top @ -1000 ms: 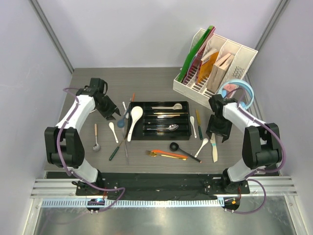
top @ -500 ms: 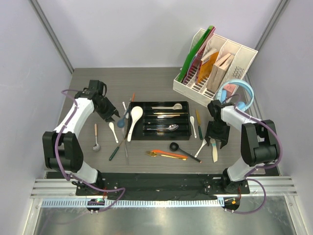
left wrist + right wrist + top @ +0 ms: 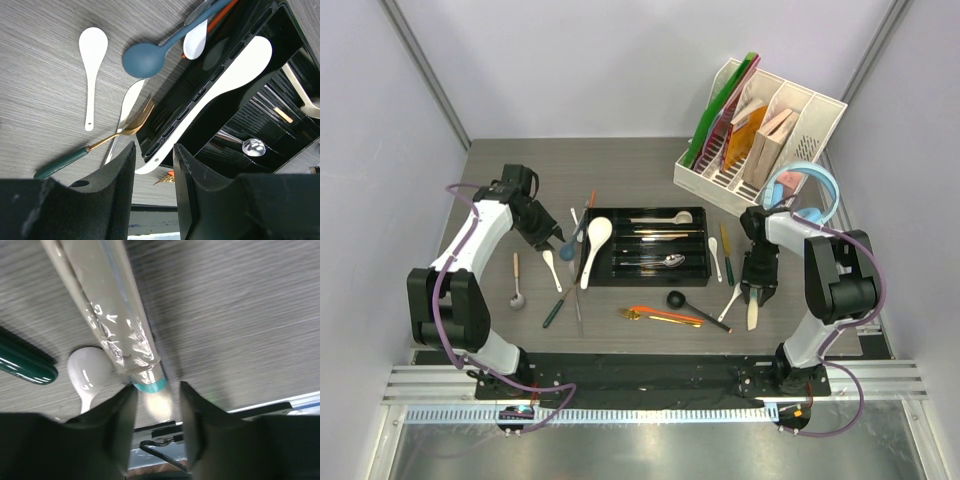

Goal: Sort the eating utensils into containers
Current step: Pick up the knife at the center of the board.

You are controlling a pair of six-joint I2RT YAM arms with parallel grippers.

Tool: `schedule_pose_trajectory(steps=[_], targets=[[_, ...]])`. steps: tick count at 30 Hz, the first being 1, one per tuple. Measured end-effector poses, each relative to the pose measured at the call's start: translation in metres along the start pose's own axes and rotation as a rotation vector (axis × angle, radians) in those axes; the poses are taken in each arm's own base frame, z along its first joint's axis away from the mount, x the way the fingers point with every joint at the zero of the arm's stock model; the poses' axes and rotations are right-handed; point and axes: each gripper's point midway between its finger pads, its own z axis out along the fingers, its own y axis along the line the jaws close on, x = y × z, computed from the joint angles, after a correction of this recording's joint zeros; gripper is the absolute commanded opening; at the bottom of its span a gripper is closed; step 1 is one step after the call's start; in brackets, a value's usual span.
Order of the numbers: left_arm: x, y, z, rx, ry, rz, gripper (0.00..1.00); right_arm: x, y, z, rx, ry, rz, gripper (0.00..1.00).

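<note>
Knife pick, right side. Right gripper (image 3: 752, 291) is down at table level over the cream knife (image 3: 752, 316), which lies on the table to the right of the black tray (image 3: 645, 284), near it but not touching.

Geometry that matters:
- The knife's long axis runs near-to-far, roughly square to the tray's compartments, which run left-right.
- Its wrapped part runs from the teal band toward the far side of the table. The cream part runs out toward the near edge.
- On the wrist camera the band sits between the fingers (image 3: 125, 425), so I'm near the middle, not on an end.

Jaws: they straddle the band. One finger looks to be touching and I see a thin gap at the other, so I read it as not clamped yet. The knife is flat on the table.

Left gripper (image 3: 154, 185) hangs over the table to the left of the tray, jaws apart with nothing between them. The big white ceramic spoon (image 3: 215, 95) lies across the tray rim beside it. That arm is well apart from the knife, so this pick belongs to the right arm.

My read of the next move: close, lift, carry left over the small white spoon (image 3: 731, 301) and the black spoon (image 3: 677, 298), then rotate about a quarter turn to line up with a compartment. With a grasp near the middle the free ends may droop or swing. The surface looks film-wrapped, so it may be slippery.
</note>
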Motion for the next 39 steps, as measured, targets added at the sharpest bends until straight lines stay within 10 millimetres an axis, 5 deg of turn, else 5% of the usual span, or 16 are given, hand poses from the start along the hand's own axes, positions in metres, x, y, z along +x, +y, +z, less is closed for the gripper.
schedule_pose_trajectory(steps=[2,6,17,22,31,39], targets=[[0.001,0.001,0.000,-0.005,0.000,0.001,0.36,0.001,0.002,0.000,-0.012,0.009,-0.008,0.16],[0.001,0.001,0.000,-0.010,0.000,0.003,0.36,0.005,0.001,0.000,-0.009,0.026,-0.016,0.02],[0.001,0.001,0.001,-0.011,0.003,0.003,0.36,0.008,-0.003,-0.008,0.014,0.030,0.017,0.01],[0.000,0.001,0.006,-0.021,0.013,0.001,0.36,-0.013,0.003,-0.045,-0.033,-0.069,0.049,0.01],[-0.002,0.001,0.012,-0.035,0.024,0.000,0.36,-0.045,0.051,-0.121,-0.200,-0.225,-0.032,0.01],[-0.007,0.006,0.013,-0.058,0.000,-0.006,0.38,-0.033,0.144,-0.150,-0.289,-0.219,-0.280,0.01]])
